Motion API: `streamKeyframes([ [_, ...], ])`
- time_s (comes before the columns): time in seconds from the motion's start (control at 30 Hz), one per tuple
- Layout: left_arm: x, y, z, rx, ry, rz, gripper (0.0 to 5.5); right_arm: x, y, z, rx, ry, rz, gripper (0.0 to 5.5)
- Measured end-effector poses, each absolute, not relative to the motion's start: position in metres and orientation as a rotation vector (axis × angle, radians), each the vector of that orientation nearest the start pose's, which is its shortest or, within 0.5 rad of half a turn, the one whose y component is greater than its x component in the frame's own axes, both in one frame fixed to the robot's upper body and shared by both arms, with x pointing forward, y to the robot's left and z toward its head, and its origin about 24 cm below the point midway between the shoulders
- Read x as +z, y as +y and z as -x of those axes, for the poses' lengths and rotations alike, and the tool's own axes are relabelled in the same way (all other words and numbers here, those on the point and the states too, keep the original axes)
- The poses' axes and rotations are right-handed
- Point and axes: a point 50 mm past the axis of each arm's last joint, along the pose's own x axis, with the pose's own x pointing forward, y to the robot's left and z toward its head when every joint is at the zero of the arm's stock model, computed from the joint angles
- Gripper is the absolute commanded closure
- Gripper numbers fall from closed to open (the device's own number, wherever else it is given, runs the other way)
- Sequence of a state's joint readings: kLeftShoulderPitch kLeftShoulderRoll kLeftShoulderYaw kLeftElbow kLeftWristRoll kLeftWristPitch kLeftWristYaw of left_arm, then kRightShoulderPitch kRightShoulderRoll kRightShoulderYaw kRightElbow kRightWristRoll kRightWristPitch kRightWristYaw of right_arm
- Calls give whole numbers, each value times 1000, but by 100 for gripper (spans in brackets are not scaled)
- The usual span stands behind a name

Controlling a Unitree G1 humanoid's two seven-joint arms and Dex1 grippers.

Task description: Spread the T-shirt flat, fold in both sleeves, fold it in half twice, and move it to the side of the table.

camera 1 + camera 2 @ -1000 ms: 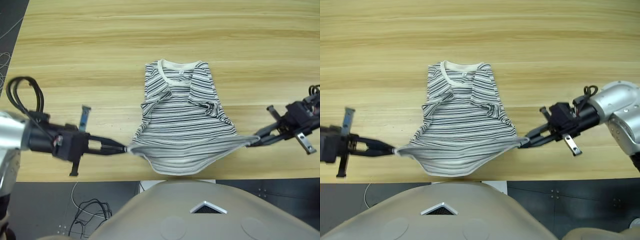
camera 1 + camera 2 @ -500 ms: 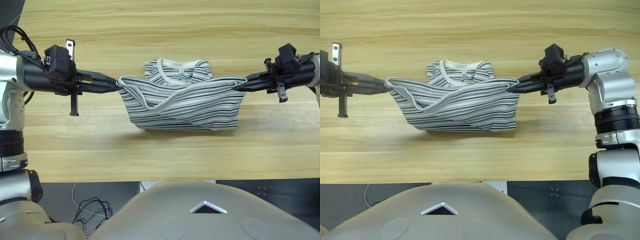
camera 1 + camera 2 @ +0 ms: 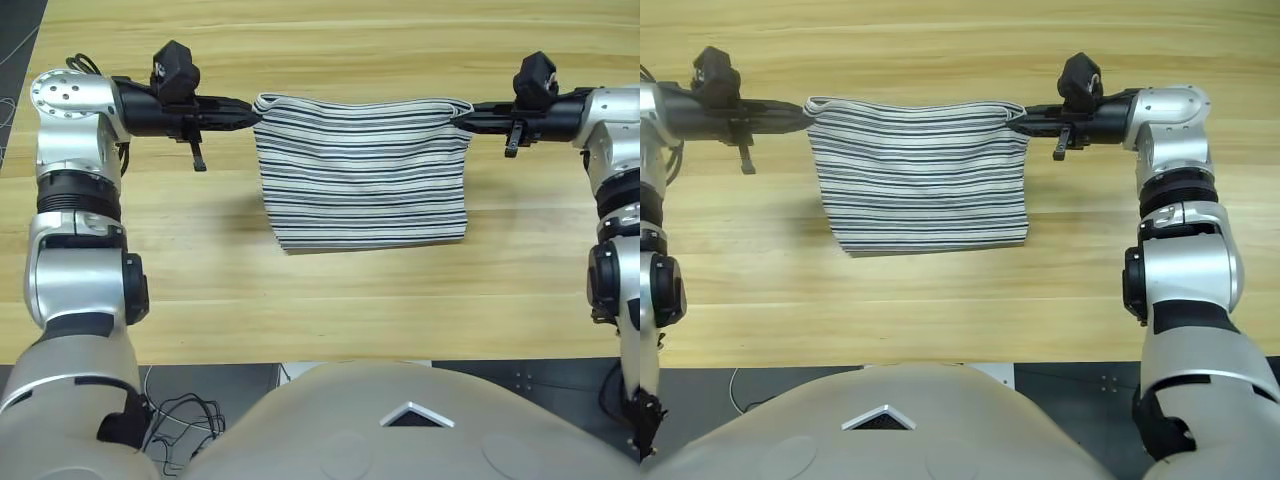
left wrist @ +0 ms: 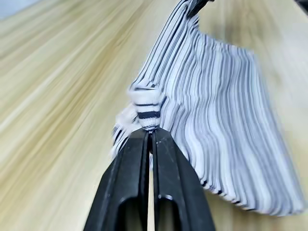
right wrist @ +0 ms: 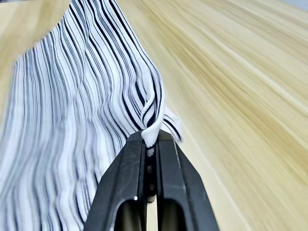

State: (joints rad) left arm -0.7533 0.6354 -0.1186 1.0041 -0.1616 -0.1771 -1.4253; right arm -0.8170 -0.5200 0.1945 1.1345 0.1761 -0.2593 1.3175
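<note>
Head views, T-shirt (image 3: pixel 365 170): it is showing as a striped rectangle, doubled over, and is being held stretched between the two grippers along its far edge.
Head views, table (image 3: pixel 330 40): its light wood is running under the shirt, which is sitting toward the far middle of it, with a shadow falling just beside the cloth's left edge.
Head views, left gripper (image 3: pixel 252 115): it is pointing inward from the left, and its jaws are pinching the shirt's far left corner.
Head views, right gripper (image 3: pixel 462 112): it is pointing inward from the right, level with the other one, and its jaws are pinching the far right corner.
Head views, near edge: it is running roughly straight across. Whether it is resting on the wood or hanging just above it cannot be told.
Left wrist view, left gripper (image 4: pixel 149 132): its two black fingers are pressing almost together, with a bunched knot of striped fabric clamped at the tips.
Left wrist view, T-shirt (image 4: pixel 216 120): it is fanning out from that pinch, and the layered edges are sloping down toward the table (image 4: pixel 57 72).
Right wrist view, right gripper (image 5: pixel 150 137): its fingers are closing tightly on a folded tuck of the corner.
Right wrist view, T-shirt (image 5: pixel 72 96): it is spreading away from the tips in long stripes, beside bare table (image 5: pixel 240 72).
</note>
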Motion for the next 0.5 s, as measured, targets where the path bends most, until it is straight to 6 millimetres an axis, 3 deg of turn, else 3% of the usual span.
streamKeyframes([
  [0.13,76,253,-334,-1062,451,-335,538,73,-212,-348,1096,347,359,540],
  [0.27,53,252,-332,-956,537,-328,493,65,-205,-352,1030,383,356,470],
  [0.37,47,252,-334,-877,554,-315,441,60,-204,-355,947,393,383,411],
  [0.5,46,256,-339,-740,553,-349,436,57,-201,-359,876,403,440,373],
])
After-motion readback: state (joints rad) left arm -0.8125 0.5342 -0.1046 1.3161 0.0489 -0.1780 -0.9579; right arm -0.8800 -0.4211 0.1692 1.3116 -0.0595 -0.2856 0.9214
